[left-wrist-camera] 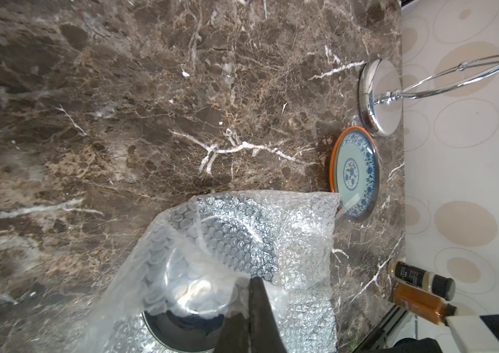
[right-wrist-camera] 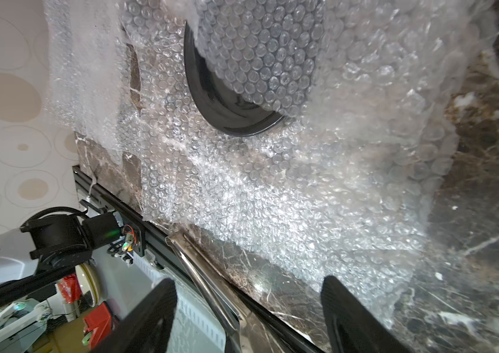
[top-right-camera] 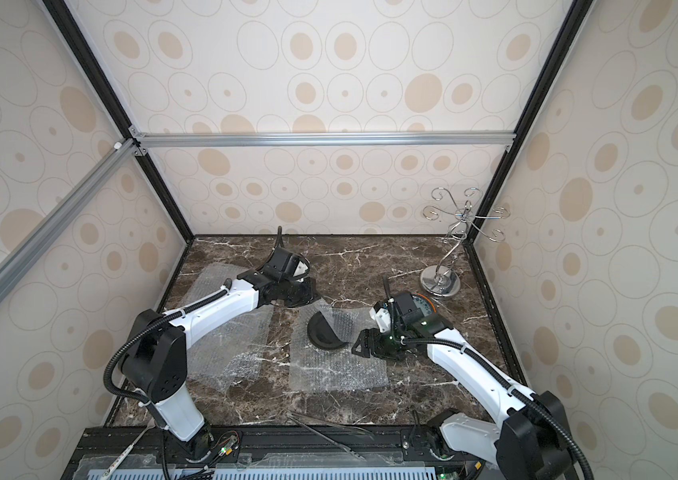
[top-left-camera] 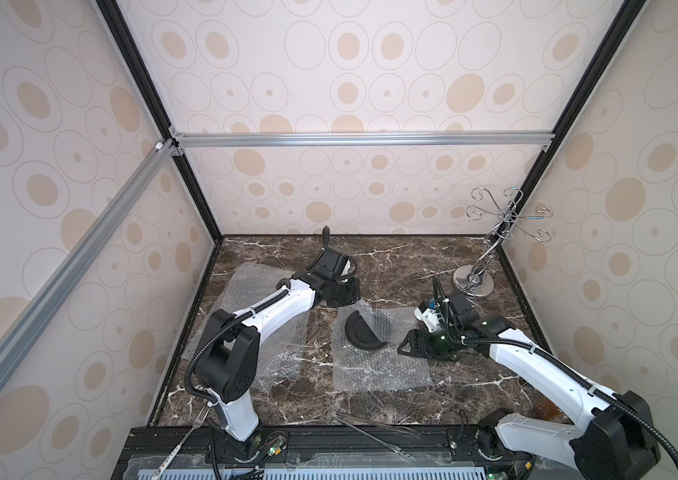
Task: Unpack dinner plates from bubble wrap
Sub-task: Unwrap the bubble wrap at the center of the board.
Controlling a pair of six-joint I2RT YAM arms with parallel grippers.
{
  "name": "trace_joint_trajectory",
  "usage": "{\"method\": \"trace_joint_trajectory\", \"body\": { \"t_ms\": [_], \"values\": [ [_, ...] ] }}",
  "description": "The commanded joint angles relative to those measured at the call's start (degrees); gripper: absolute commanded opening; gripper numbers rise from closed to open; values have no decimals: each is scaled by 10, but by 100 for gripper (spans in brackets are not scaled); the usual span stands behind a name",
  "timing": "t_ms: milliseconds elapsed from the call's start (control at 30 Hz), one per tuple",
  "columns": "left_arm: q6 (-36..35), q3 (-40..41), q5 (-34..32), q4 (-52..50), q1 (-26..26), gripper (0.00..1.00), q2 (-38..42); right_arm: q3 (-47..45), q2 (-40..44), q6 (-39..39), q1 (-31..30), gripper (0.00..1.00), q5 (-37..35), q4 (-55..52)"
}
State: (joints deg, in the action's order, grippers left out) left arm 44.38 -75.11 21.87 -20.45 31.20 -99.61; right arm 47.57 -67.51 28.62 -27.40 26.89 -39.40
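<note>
Black round plate (top-left-camera: 364, 332) half-uncovered: left end effector (left-wrist-camera: 252, 282) clamps clear bubble wrap sheet (top-left-camera: 383, 370); right end effector (right-wrist-camera: 248, 282), apart, should extract it

Cream oval-patterned walls (top-left-camera: 370, 62), dark veined marble tabletop (top-left-camera: 395, 266), aluminium frame rails (top-left-camera: 370, 139)

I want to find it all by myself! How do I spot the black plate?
Look at the dark marble table, then the bubble wrap sheet in its middle. The black plate lies on it, half covered by a folded flap. It's the only dark one; the blue-patterned plate sits beside the silver stand.
</note>
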Motion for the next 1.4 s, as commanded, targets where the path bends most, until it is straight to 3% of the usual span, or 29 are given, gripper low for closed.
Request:
{"method": "trace_joint_trajectory", "body": {
  "t_ms": [0,267,667,1367],
  "values": [
    [37,18,40,59,-18,0,25,25,-13,-14,-16,77,-40,-23],
    [97,77,96,170,-56,0,40,47,-62,-27,-49,77,-81,-16],
    [138,109,126,245,-91,0,27,-24,-114,-10,-63,76,-96,78],
    [140,112,143,277,-134,0,-27,-141,-106,27,-65,75,-98,170]
  ]
}}
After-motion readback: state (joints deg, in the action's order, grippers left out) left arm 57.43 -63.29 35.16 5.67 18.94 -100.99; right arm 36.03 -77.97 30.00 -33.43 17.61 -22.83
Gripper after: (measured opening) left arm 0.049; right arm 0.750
